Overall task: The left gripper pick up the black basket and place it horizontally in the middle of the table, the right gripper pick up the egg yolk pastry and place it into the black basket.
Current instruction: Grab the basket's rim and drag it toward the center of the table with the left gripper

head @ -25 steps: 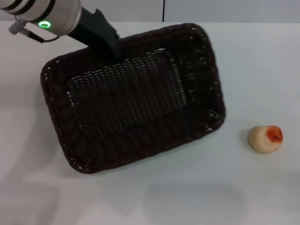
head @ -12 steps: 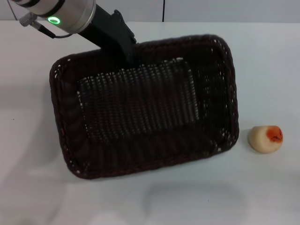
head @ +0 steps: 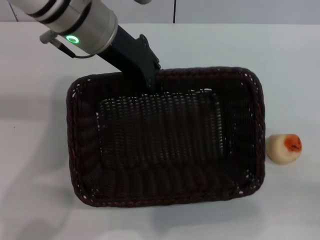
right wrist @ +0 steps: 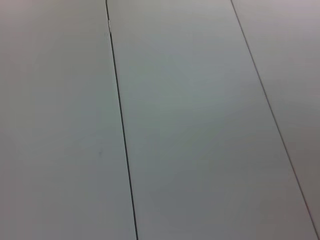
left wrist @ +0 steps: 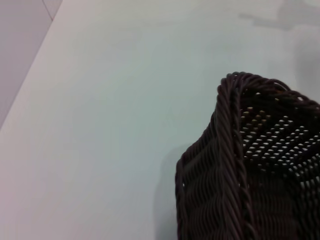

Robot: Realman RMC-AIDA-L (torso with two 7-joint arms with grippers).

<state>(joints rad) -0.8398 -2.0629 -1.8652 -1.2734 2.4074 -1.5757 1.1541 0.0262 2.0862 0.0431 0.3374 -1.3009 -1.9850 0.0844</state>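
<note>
Gripping the far rim of the dark woven wicker basket (head: 165, 137), the left hand (head: 151, 80) holds it on the white desk (head: 280, 60), beside the cream egg yolk pastry (head: 284, 148).

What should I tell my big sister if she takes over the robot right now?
Left gripper: shut on the far rim of the black basket, holding it over the middle of the table, long side almost level.
Right gripper: not in any view; its wrist camera shows only pale panels.
Egg yolk pastry: on the table just right of the basket, not touching it.
Done: basket picked up and brought to the middle.
Left: let go of the basket, then the right gripper picks up the pastry and puts it in.
</note>
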